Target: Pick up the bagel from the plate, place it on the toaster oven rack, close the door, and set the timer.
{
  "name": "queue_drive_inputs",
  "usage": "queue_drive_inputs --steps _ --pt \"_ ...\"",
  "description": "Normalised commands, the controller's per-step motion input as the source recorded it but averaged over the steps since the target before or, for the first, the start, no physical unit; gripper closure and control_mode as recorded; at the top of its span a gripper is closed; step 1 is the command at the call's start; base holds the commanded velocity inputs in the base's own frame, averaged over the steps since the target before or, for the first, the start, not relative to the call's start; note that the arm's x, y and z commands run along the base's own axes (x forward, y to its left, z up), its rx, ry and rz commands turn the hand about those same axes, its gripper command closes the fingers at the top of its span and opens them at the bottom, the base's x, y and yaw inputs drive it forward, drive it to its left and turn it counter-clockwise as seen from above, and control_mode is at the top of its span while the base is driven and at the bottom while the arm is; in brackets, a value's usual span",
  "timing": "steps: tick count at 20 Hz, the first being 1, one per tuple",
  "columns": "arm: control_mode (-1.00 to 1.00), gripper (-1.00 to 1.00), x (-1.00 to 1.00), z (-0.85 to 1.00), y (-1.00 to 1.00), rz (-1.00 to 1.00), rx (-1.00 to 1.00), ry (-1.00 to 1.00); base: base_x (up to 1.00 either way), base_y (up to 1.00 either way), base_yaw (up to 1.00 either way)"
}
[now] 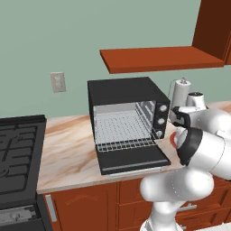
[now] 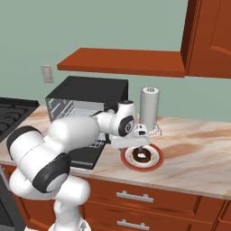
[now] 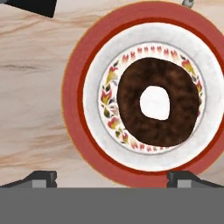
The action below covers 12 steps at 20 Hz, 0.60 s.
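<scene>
We see a dark-brown bagel (image 3: 158, 101), mottled with near-black flecks, at the centre right of the hand view. The plate (image 3: 74, 87) under it has a red-orange rim, a white band, and a ring of small red, yellow and green floral marks around its cream middle. The surface (image 3: 30, 100) at the left of that frame is beige marble with brown and grey veins. In the left base view the oven (image 1: 122, 85) at the centre is black, its rack (image 1: 119, 128) silver wire, its door (image 1: 133, 160) black with a silver handle.
</scene>
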Motion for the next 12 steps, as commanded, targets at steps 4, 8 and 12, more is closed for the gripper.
queue_drive_inputs --steps 4,8,12 --pt "-1.00 -1.00 0.00 -0.14 -0.07 0.20 0.00 -0.09 0.00 0.00 0.00" --pt "-1.00 -1.00 0.00 -0.21 0.00 0.12 0.00 -0.03 0.00 0.00 0.00" --pt "-1.00 -1.00 0.06 -0.19 0.00 0.06 0.00 0.00 0.00 0.00 0.00"
